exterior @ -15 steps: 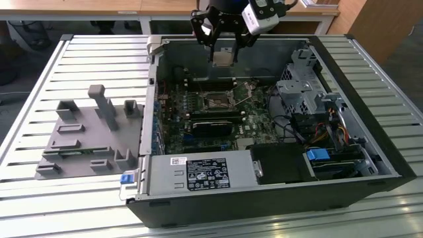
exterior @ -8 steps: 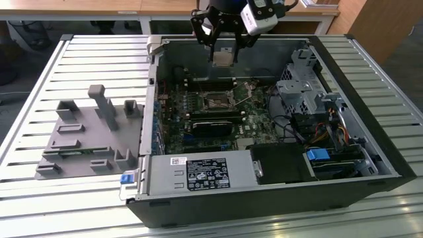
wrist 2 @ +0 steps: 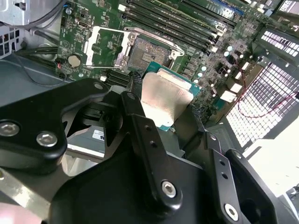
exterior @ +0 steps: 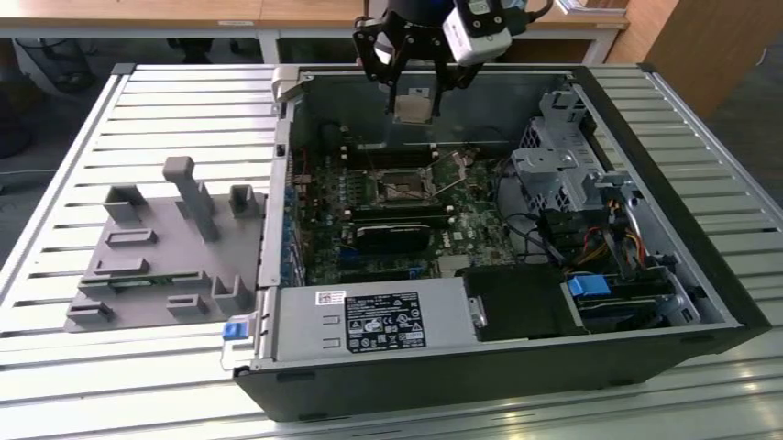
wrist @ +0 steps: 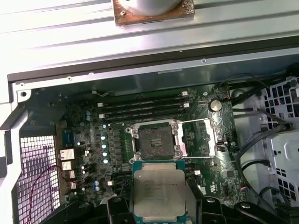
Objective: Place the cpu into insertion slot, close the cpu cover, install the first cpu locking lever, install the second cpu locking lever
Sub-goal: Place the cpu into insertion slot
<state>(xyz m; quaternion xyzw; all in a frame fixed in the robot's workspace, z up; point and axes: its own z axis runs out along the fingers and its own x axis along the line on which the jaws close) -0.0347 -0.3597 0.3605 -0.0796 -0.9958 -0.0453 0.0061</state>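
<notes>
Silvery-tan cpu (wrist: pixel 159 191) sat clamped flat in the end effector (exterior: pixel 413 101) above the insertion slot (wrist: pixel 155 142), whose cpu cover (wrist: pixel 212 137) lay swung aside, leaving the socket open to receive it.

The computer case (exterior: pixel 490 367) lies open-topped on the counter (exterior: pixel 147 101), so the insertion slot (exterior: pixel 398 190) can be reached freely from above. The cpu cover (wrist: pixel 198 136) is folded off it and lies alongside. In the exterior view a thin lever (exterior: pixel 456 181) stands up at two o'clock of the slot. The drive cage (exterior: pixel 551 174) and loose cables (exterior: pixel 538 234) crowd three o'clock, and a long black module (exterior: pixel 391 240) runs close at six. The case's far wall rises at twelve, where the hand (exterior: pixel 413 99) hangs gripping the cpu (exterior: pixel 415 110).
</notes>
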